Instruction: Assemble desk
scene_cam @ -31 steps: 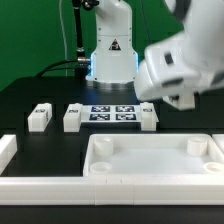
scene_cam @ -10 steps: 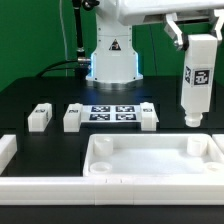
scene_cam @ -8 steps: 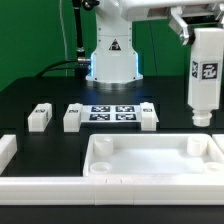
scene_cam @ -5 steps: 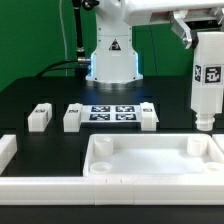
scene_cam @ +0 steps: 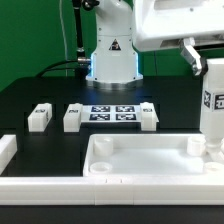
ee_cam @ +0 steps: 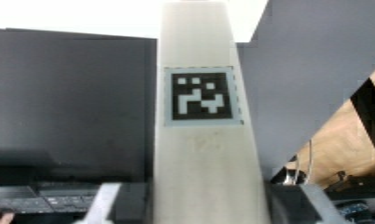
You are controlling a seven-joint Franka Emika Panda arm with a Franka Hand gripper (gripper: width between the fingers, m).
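My gripper is shut on a white square leg with a black-and-white tag and holds it upright. The leg's lower end hangs just above the far corner, on the exterior view's right, of the white tray-like desk top, close to the round socket there. In the wrist view the tagged leg fills the middle, with my gripper clamped on it from both sides. Three more white legs lie on the black table.
The marker board lies between the loose legs, in front of the robot base. Low white rails edge the table at the exterior view's left and front.
The gripper has carried the leg toward the exterior view's right and raised it, from above the table to just over the desk top's far right corner.
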